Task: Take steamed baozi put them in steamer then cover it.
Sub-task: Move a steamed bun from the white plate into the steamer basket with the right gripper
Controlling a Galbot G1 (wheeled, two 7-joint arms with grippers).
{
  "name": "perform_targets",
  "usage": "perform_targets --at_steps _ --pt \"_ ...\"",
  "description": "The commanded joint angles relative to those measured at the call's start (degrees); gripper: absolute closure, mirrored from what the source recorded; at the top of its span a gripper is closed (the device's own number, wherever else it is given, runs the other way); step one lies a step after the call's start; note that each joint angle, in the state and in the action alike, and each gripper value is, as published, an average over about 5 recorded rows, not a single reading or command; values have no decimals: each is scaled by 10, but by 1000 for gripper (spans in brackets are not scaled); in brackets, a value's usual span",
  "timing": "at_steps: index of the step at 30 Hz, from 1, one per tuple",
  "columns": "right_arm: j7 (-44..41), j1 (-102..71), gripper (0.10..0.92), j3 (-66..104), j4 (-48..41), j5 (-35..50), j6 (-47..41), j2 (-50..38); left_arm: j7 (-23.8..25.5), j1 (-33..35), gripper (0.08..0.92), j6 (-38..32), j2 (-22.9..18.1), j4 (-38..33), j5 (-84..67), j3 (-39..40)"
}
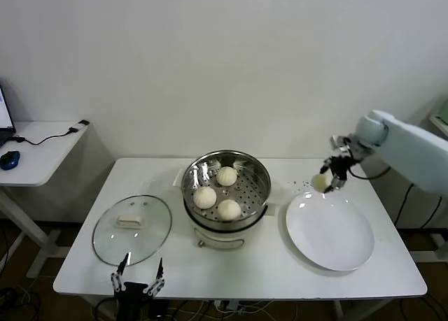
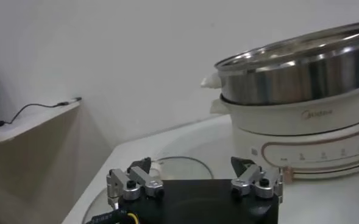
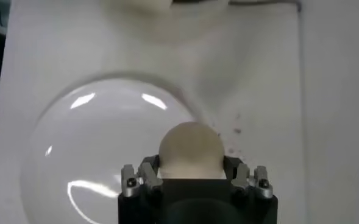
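Three steamed baozi [image 1: 217, 192] lie in the shiny steamer [image 1: 260, 174] on its white cooker base [image 2: 301, 137] at the table's middle. Above the far edge of the white plate [image 1: 332, 237], my right gripper [image 1: 326, 179] is shut on a fourth steamed baozi [image 3: 190, 149], held clear of the plate. In the right wrist view the bun fills the space between both fingers. The glass cover [image 1: 133, 226] with its white handle lies flat on the table left of the steamer. My left gripper [image 1: 138, 273] hangs open at the table's front edge, just in front of the cover [image 2: 173, 167].
A side table [image 1: 42, 150] with a blue mouse [image 1: 9, 159] and cables stands to the left. The white table's right edge [image 1: 399, 230] lies just beyond the plate. A wall runs behind everything.
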Motion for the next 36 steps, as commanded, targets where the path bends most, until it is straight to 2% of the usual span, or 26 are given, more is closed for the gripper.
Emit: perform_targets --at_steps 1,7,13,27,36 --pt "5 210 347 -193 -1 238 -37 153 1 0 177 -1 3 -2 0 13" --pt "26 216 347 -232 33 287 -63 209 2 1 177 -6 5 -3 -3 16" --pt "46 198 347 -255 63 293 -78 242 2 4 177 -10 9 -3 -9 17" --pt "72 115 347 -285 72 245 -89 261 2 6 177 -13 11 -1 -18 13" --pt "76 84 347 -276 48 234 -87 264 1 3 177 -13 11 7 -20 12"
